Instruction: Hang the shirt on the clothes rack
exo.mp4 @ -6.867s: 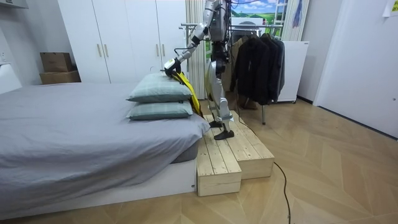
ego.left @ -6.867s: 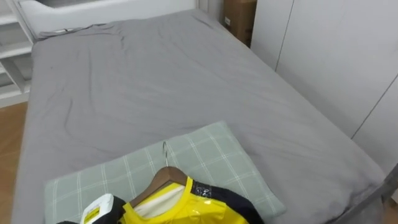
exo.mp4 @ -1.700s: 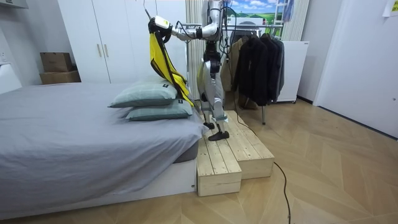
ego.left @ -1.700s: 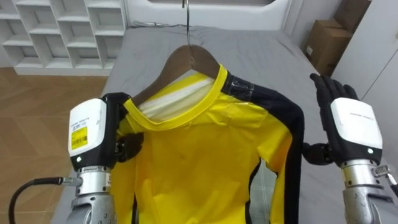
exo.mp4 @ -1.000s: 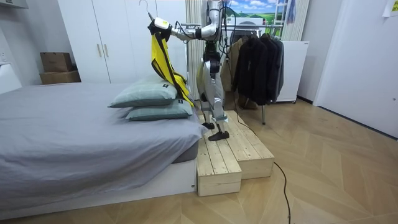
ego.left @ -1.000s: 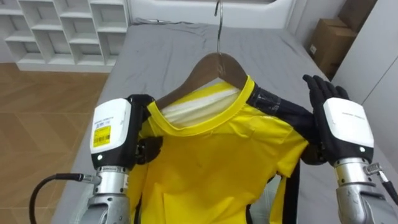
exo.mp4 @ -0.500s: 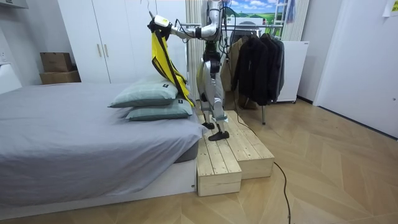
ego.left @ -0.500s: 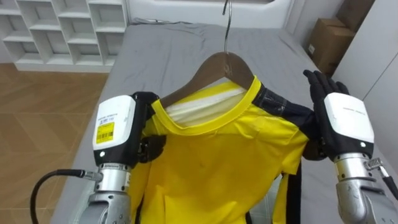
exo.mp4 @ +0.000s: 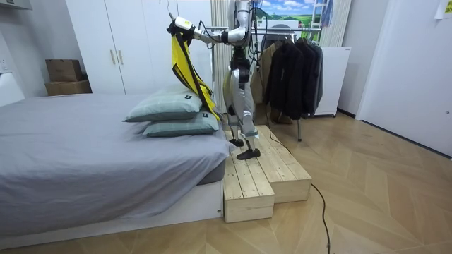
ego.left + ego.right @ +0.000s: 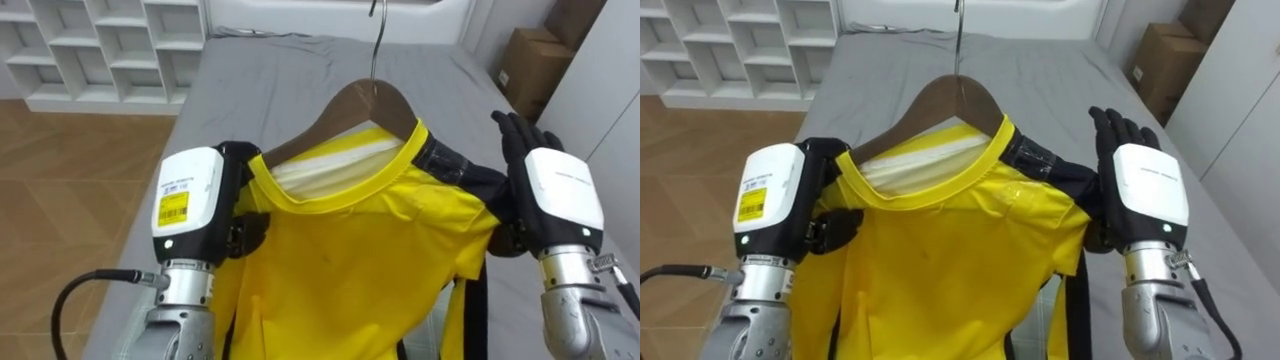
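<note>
Left hand (image 10: 190, 215) gripping yellow shirt (image 10: 350, 260) shoulder, right hand (image 10: 555, 195) bracing opposite side flat-fingered; shirt hanging on wooden hanger (image 10: 362, 100), clear of bed (image 10: 290, 85). Remaining, probably: hooking onto clothes rack (image 9: 280, 27).

Bright, even indoor light casts only soft, faint shadows.

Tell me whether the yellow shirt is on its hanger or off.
On: the wooden hanger sits inside the collar of the yellow shirt, its hook rising above.

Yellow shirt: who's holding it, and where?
The left hand grips the yellow shirt at one shoulder; the right hand presses flat against the other.
</note>
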